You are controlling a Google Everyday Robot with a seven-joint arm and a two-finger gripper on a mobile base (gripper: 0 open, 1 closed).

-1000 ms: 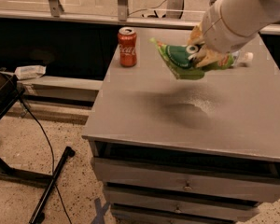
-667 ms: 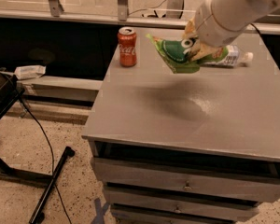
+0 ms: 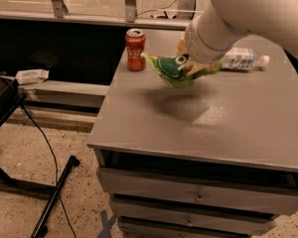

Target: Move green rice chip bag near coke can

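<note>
Starting at the left, a black stand (image 3: 54, 197) lies on the speckled floor, with a small white box (image 3: 32, 76) on the ledge behind it. The coke can (image 3: 135, 49) stands upright near the far left corner of the grey cabinet top (image 3: 198, 133). Just right of the can and not touching it, the green rice chip bag (image 3: 171, 71) hangs above the surface. The gripper (image 3: 187, 63) has its jaws clamped on the bag's right part. Farther right, a clear bottle (image 3: 243, 58) lies on its side. Open surface runs from beneath the bag to the near edge.
</note>
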